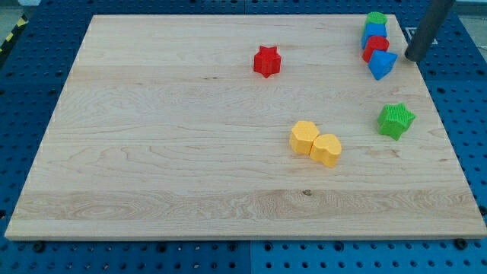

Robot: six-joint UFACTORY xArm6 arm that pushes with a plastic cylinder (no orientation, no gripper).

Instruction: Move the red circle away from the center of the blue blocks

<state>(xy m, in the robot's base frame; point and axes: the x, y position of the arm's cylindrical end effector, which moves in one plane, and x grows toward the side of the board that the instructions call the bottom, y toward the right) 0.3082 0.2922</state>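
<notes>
The red circle (375, 46) sits near the view's top right, wedged between a blue block (374, 33) above it and a blue triangle-like block (382, 65) below it. A green round block (375, 18) tops this column. My tip (412, 58) is just to the right of the column, close to the blue triangle-like block and the red circle, with a small gap between them.
A red star (267, 61) lies at top centre. A green star (396, 120) lies at the right. Two yellow blocks (304, 137) (326, 150) touch each other at lower centre. The wooden board (152, 152) ends close to my tip at the right edge.
</notes>
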